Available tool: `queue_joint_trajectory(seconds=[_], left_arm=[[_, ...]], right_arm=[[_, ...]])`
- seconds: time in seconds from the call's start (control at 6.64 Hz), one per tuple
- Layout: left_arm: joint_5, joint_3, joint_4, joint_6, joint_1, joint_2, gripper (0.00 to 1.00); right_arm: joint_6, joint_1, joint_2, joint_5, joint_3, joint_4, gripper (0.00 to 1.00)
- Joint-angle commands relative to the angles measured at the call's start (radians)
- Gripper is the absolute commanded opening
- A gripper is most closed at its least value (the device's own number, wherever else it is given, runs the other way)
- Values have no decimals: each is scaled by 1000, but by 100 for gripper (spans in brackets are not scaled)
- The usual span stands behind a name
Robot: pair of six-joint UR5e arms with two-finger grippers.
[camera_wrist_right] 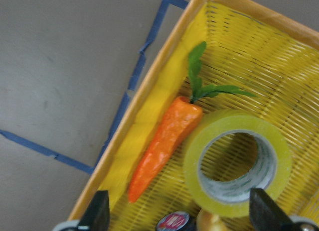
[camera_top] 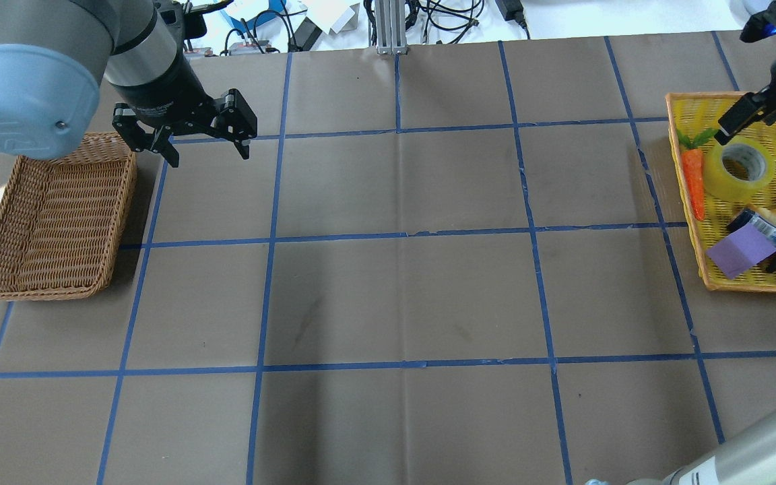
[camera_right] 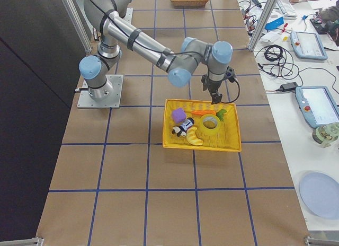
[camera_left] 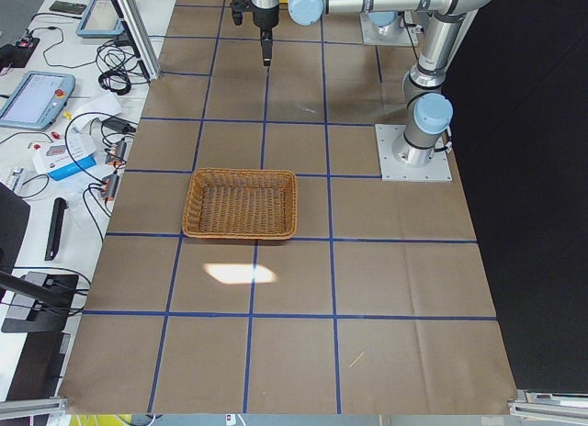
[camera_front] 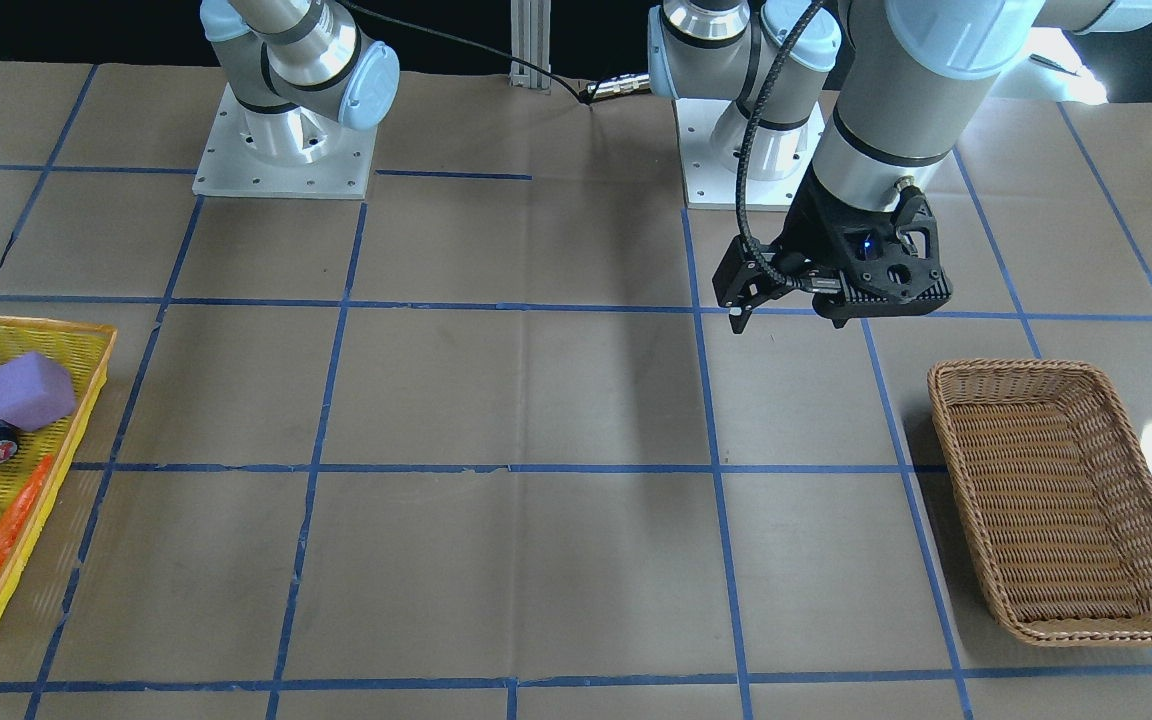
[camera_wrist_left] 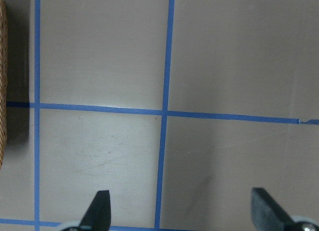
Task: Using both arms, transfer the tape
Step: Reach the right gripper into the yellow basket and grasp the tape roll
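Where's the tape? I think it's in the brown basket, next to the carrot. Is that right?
Not quite. The tape is next to the carrot, but in the yellow tray, not the brown basket. The overhead view shows it.

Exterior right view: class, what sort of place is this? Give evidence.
Probably a robotics lab: the right arm bolted to a table with blue grid lines, plus a teach pendant and cables on the side bench.
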Motion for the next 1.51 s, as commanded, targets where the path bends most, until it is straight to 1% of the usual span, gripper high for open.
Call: queue_joint_trajectory(seconds=[0.0, 0.15, 0.3, 0.45, 0.6, 0.75, 0.9, 1.05, 1.21, 1.36], left_arm=[[0, 0, 3, 0, -2, -1, 100], [0, 0, 3, 0, -2, -1, 100], [0, 0, 3, 0, -2, -1, 100], [0, 0, 3, 0, -2, -1, 100], [0, 1, 4, 0, -1, -3, 100], [0, 3, 4, 0, -1, -3, 100], [0, 1, 3, 0, 1, 2, 100], [2, 1, 4, 0, 1, -1, 100], [0, 10, 4, 0, 1, -6, 100], [2, 7, 4, 0, 1, -6, 100]], right_arm=[[-101, -46, 109, 35, 11, -100, 100], [-96, -46, 121, 27, 27, -91, 100], [-89, -46, 118, 21, 42, -89, 96], [-86, -46, 118, 21, 56, -86, 83], [-84, -46, 115, 17, 74, -86, 54], [-73, -46, 109, 15, 76, -88, 21], [-73, -46, 109, 14, 67, -86, 6], [-73, -46, 104, 15, 65, -88, 3], [-47, -46, 74, 0, 62, -82, 2], [4, -32, 17, -6, 60, -26, 2]])
